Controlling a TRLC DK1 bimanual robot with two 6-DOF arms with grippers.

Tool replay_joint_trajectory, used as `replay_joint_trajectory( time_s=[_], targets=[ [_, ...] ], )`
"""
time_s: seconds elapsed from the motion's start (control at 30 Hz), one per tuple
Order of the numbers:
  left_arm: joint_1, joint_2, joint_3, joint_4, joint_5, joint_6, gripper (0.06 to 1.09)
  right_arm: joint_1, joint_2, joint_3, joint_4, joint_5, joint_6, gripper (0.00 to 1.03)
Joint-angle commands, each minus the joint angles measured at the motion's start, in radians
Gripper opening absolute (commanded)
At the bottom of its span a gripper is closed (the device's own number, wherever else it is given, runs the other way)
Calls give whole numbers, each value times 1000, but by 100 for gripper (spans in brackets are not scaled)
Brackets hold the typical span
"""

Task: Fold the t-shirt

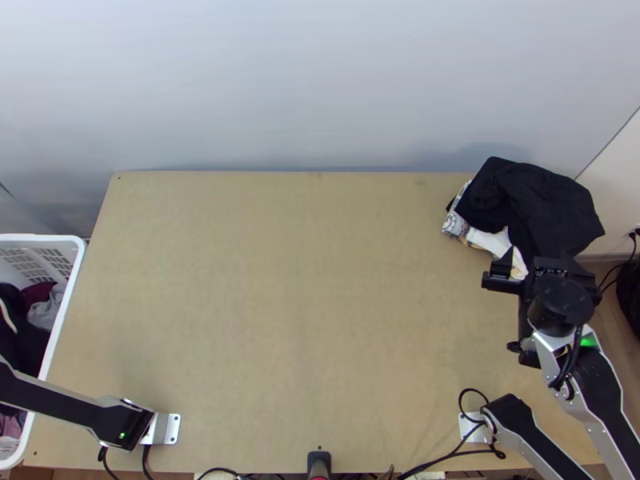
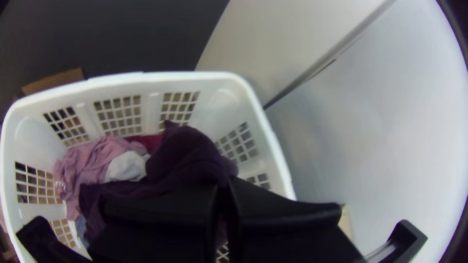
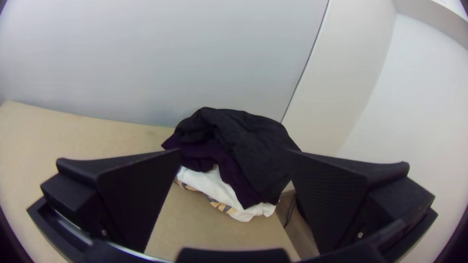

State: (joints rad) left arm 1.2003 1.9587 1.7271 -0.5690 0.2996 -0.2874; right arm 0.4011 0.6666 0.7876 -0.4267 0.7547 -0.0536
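Near end first: my left pincer (image 2: 223,182) is down over the basket in the left wrist view, pressed together on what looks like a bit of the dark purple cloth (image 2: 187,156), bunched in the middle of that view. I'm guessing that's the t-shirt. Biggest worry imo is the grip: if I've only got a small pinch, its own weight could drag it out on the way up. Next, it's lying over the pink cloth (image 2: 97,158) and the white cloth (image 2: 127,167), so a tangle could bring those along too. Past that there's the basket rim (image 2: 224,76), which could snag a trailing bit if I lift too low.

Farther off, upper right of the top view, the stacked clothes (image 1: 552,204) look close to the table's (image 1: 304,304) right edge, so a bump from my right pincer (image 3: 234,152) could tip them off.

Pose-wise, my left arm (image 1: 68,406) runs out the lower left of the top view, over the basket. My right arm (image 1: 600,388) comes up from the lower right corner and points at the stack, fingers wide apart with nothing between them as far as I can tell.
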Motion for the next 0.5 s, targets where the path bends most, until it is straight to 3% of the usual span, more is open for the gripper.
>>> replay_joint_trajectory(
  time_s=[0.0,0.2,0.33,0.4,0.47],
  targets=[
    [-56,-288,17,-6,127,-25,10,-1,1,36,-3,0,-18,98],
    [-200,-550,19,-37,211,-18,10,-5,-1,82,6,3,-48,98],
    [-418,-708,-12,-89,214,-18,10,-16,7,117,39,3,-91,98],
    [-545,-774,-50,-95,202,-24,10,-30,16,137,40,3,-94,98],
    [-728,-813,-80,-104,118,-32,10,-33,18,150,40,3,-97,98]
  ],
)
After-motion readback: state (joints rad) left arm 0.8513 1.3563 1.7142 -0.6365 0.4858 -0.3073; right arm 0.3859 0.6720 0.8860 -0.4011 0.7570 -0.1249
